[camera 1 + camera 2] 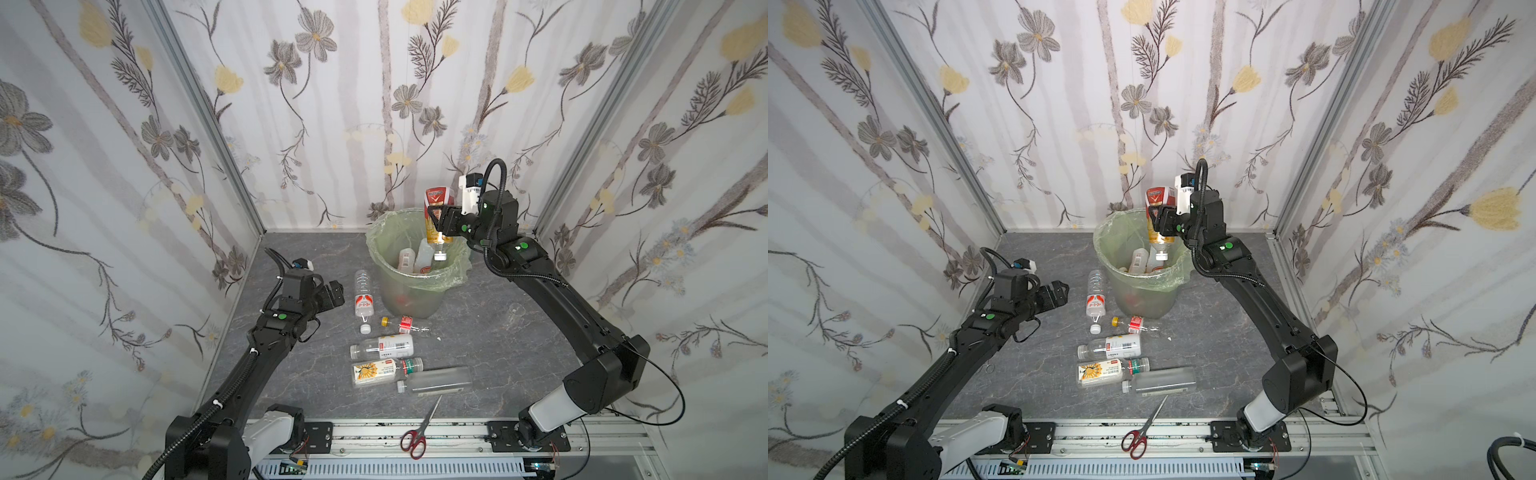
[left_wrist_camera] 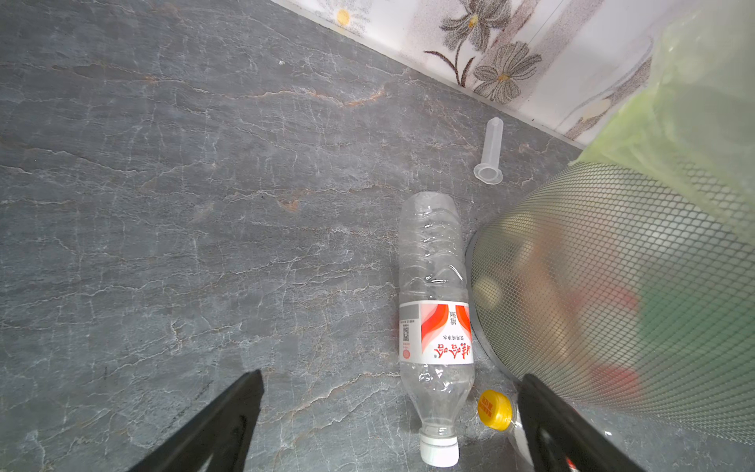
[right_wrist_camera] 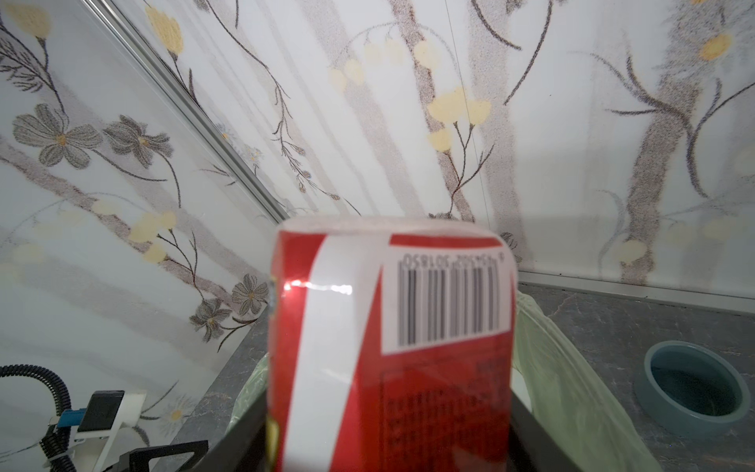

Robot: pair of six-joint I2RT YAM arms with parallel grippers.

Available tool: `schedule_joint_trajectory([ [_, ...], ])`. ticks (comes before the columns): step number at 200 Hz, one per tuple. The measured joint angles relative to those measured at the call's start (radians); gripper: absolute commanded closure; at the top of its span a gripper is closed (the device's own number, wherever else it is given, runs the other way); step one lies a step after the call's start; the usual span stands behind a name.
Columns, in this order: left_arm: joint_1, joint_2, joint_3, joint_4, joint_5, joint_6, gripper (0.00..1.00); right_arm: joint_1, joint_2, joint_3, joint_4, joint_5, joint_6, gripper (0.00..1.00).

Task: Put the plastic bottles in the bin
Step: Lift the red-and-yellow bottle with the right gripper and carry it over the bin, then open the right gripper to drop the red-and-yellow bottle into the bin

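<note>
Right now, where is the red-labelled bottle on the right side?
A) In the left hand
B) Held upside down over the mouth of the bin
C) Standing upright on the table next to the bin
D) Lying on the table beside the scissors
B: in both top views the right hand grips the red-labelled bottle neck down, directly above the open bin.

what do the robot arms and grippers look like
Left arm and right arm: matte black links, pale grey segment near each base, green dots on joints, black corrugated cable conduit, white camera on each wrist. Left gripper and right gripper: black, triangular fingers.
</note>
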Motion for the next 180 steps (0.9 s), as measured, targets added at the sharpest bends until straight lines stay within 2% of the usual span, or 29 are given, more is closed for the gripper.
schedule_joint_trajectory([
  [48, 0.001, 0.0, -0.001, 0.004, 0.0, 0.0, 0.0, 0.005, 0.037, 0.0, -0.002, -0.003, 0.0, 0.32],
  [131, 0.001, 0.003, -0.003, 0.006, 0.002, 0.0, 0.0, 0.005, 0.029, 0.002, -0.056, 0.042, -0.024, 0.14],
  [180, 0.002, 0.01, -0.003, 0.006, 0.008, 0.0, 0.0, 0.004, -0.025, 0.01, -0.099, 0.09, -0.061, 0.12],
])
